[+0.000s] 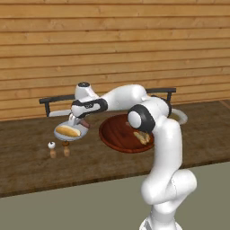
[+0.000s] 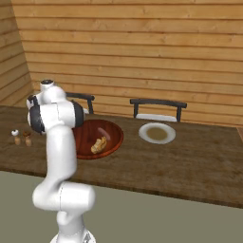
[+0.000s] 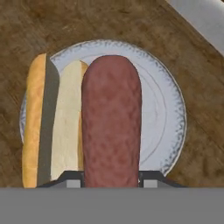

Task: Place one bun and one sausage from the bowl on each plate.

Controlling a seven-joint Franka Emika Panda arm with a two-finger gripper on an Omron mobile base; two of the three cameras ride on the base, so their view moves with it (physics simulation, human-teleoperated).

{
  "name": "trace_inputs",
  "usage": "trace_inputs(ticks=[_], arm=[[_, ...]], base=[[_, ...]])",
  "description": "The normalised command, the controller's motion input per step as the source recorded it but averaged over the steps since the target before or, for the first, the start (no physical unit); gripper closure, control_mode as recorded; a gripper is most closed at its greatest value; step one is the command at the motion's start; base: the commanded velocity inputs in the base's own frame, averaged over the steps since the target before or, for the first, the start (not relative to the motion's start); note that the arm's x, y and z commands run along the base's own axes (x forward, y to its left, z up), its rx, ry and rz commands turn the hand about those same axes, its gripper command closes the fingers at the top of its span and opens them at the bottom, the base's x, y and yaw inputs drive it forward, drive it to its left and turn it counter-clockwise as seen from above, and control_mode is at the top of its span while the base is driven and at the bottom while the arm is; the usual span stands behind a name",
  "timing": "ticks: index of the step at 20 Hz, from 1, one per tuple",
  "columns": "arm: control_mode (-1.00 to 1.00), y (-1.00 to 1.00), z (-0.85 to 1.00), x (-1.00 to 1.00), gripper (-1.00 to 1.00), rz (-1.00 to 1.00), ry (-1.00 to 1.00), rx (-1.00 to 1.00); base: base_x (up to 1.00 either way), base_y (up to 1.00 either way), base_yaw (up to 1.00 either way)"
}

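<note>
Sausage [image 3: 111, 122] sits pinched between the 2 tips of the gripper [image 3: 111, 177], reaching away from the hand over a grey plate [image 3: 168, 118]. On that plate a split bun [image 3: 52, 127] lies lengthwise, just left of the sausage as the hand view shows it, its tan crust at the outer side and pale crumb next to the sausage. Whether the sausage touches the plate or bun I cannot tell.

From the left base view the gripper [image 1: 78, 121] hangs over the same plate [image 1: 60, 134] with its bun [image 1: 68, 130], on the dark wooden counter [image 1: 27, 166]. Near that plate, toward the counter's front edge, stand 2 small shakers [image 1: 59, 150]. The bowl [image 1: 117, 134] lies to the right of the plate, partly behind the arm, with a bun [image 1: 142, 137] inside.

In the right base view the bowl [image 2: 107, 128] holds a bun [image 2: 99, 144], and a 2nd plate [image 2: 157, 133] rests to its right in front of a chair [image 2: 158, 108].
</note>
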Motion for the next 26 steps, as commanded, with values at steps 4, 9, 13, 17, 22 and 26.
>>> trace_inputs(ticks=[4,9,13,17,22,26], arm=[[-1.00,-0.09,-0.54,0.00,1.00,0.00,0.04,0.00],[-1.00,-0.01,-0.31,0.15,1.00,0.00,0.00,0.00],[-1.00,0.14,0.00,0.36,1.00,0.00,0.00,0.00],[-1.00,0.14,-0.14,0.09,1.00,0.00,0.00,0.00],[-1.00,0.09,-0.01,0.04,-1.00,0.00,0.00,0.00],[-1.00,0.02,0.00,0.12,-1.00,0.00,0.00,0.00]], base=[[0.00,0.00,0.00],[0.00,0.00,0.00],[0.00,0.00,0.00],[0.00,0.00,0.00],[0.00,0.00,0.00],[0.00,0.00,0.00]])
